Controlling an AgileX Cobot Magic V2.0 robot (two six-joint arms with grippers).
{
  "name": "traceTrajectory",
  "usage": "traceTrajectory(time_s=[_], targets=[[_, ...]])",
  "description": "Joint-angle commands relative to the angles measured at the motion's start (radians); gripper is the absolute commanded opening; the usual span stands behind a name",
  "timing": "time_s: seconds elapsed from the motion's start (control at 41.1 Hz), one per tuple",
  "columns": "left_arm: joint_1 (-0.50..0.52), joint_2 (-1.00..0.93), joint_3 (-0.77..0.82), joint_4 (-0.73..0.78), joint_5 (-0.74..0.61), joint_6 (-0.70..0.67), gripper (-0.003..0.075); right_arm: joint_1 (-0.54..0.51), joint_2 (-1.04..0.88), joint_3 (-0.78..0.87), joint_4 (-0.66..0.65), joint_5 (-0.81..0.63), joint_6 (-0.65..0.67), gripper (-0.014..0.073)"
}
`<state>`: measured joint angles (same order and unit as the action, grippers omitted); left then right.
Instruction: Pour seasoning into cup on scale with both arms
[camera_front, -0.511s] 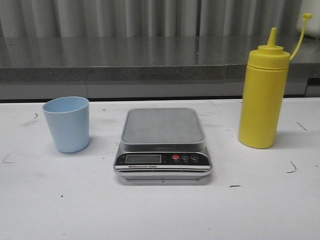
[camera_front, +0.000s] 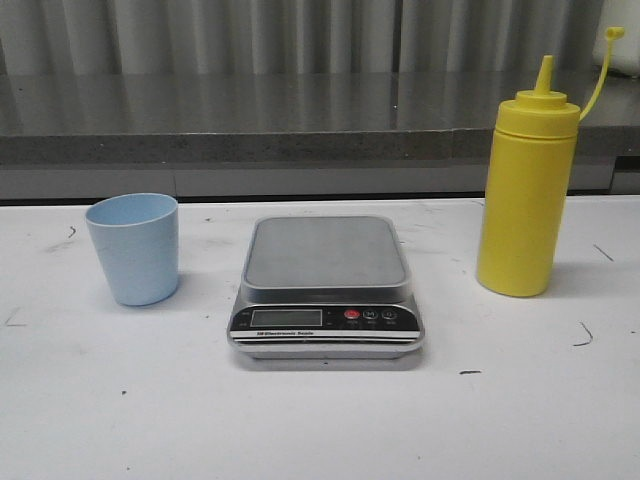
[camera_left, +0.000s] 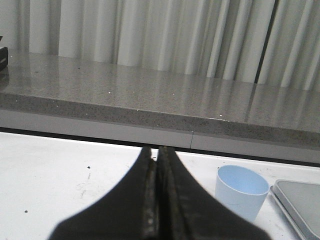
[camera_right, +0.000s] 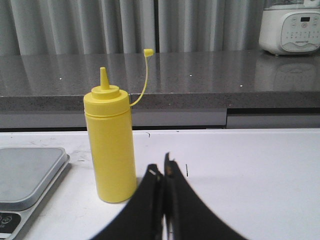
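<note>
The light blue cup (camera_front: 133, 248) stands upright on the table left of the scale (camera_front: 326, 290), whose grey platform is bare. The yellow seasoning bottle (camera_front: 527, 190) stands upright right of the scale, its cap hanging on the strap. Neither gripper shows in the front view. In the left wrist view my left gripper (camera_left: 157, 150) is shut and empty, with the cup (camera_left: 241, 191) and a scale corner (camera_left: 300, 202) beyond it to one side. In the right wrist view my right gripper (camera_right: 162, 167) is shut and empty, close to the bottle (camera_right: 110, 142); the scale (camera_right: 27, 180) lies left of the bottle.
A grey stone ledge (camera_front: 300, 120) runs along the back of the white table (camera_front: 320, 420), with curtains behind. A white kitchen appliance (camera_right: 292, 27) stands on the ledge in the right wrist view.
</note>
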<state>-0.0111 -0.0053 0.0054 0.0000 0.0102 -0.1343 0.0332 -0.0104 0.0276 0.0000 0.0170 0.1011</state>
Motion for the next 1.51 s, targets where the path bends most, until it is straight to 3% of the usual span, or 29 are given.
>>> traceTrajectory(time_s=[0.0,0.341,0.56,0.852,1.388,1.485], targets=[[0.001,-0.016,0.024,0.005,-0.084,-0.005,-0.0020,0.003,-0.016,-0.006,0.000,-0.074,0.001,-0.0067],[-0.001,-0.014,-0.054,0.000,-0.127,-0.005,-0.0020,0.003,-0.016,-0.089,0.000,-0.064,0.001,-0.0067],[-0.001,0.047,-0.331,0.013,0.072,-0.005,-0.0020,0.003,0.021,-0.324,-0.031,0.154,-0.024,-0.0067],[-0.001,0.294,-0.645,0.037,0.395,-0.004,-0.0020,0.003,0.272,-0.586,-0.040,0.421,-0.024,-0.0067],[-0.001,0.490,-0.594,0.036,0.528,-0.004,-0.0020,0.003,0.581,-0.592,-0.044,0.551,-0.040,-0.0064],[-0.001,0.503,-0.594,0.041,0.534,-0.004,-0.0019,0.003,0.596,-0.592,-0.044,0.564,-0.060,0.0016]])
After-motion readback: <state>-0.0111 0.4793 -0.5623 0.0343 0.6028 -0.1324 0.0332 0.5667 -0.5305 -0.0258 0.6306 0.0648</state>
